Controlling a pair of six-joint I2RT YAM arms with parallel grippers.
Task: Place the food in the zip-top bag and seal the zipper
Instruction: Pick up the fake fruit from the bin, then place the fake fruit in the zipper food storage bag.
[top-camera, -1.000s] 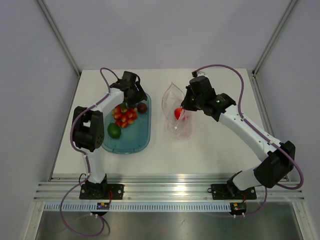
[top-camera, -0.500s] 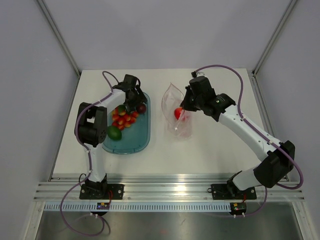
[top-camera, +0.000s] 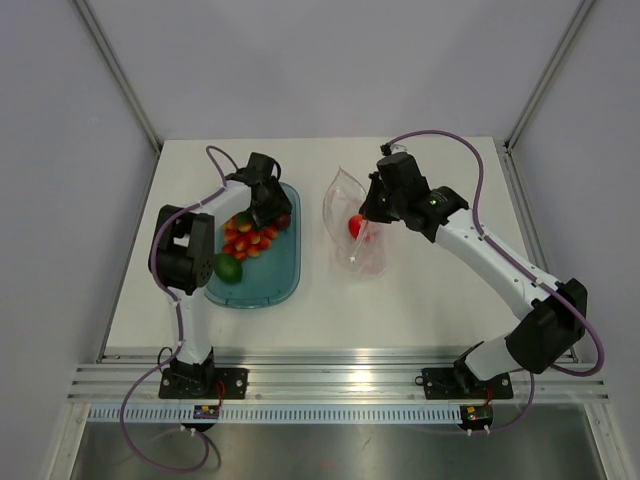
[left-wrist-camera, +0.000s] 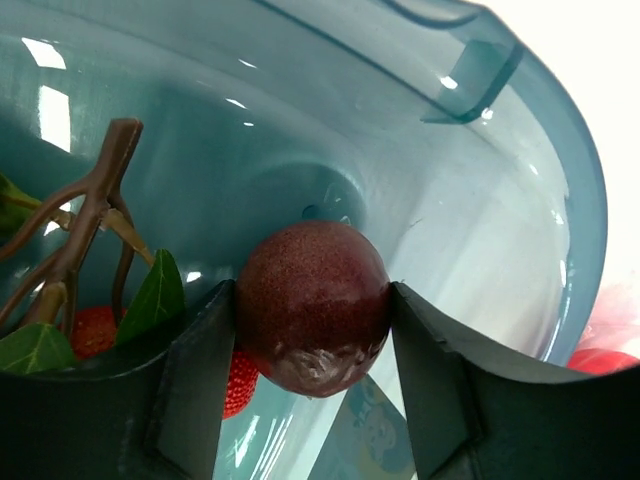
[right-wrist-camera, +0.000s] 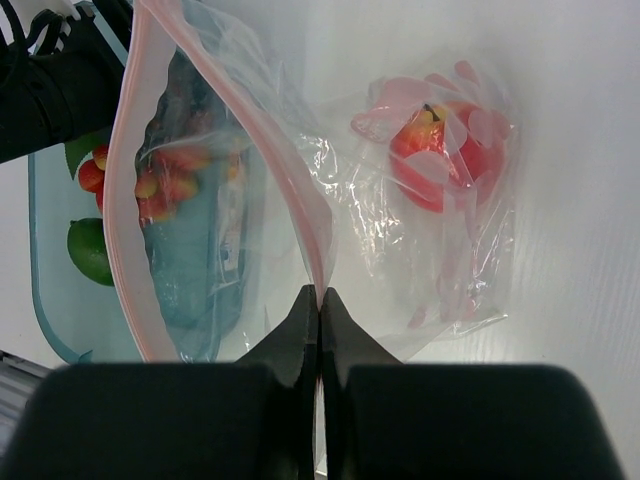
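The left gripper (top-camera: 272, 208) is closed onto a dark maroon round fruit (left-wrist-camera: 312, 305), one finger touching each side of it, low inside the teal tray (left-wrist-camera: 520, 200). Just beside it lie a brown twig with green leaves (left-wrist-camera: 85, 220) and red pieces. The rest of the food (top-camera: 249, 234) sits heaped in the tray's far half, with a green fruit (top-camera: 229, 266) nearer the arm bases. The right gripper (right-wrist-camera: 318, 295) is pressed together on one lip of the zipper (right-wrist-camera: 262, 160), holding the zip-top bag (top-camera: 357, 225) with its mouth gaping toward the tray. One red piece (right-wrist-camera: 440, 150) lies inside the bag, on the white table (top-camera: 430, 300).
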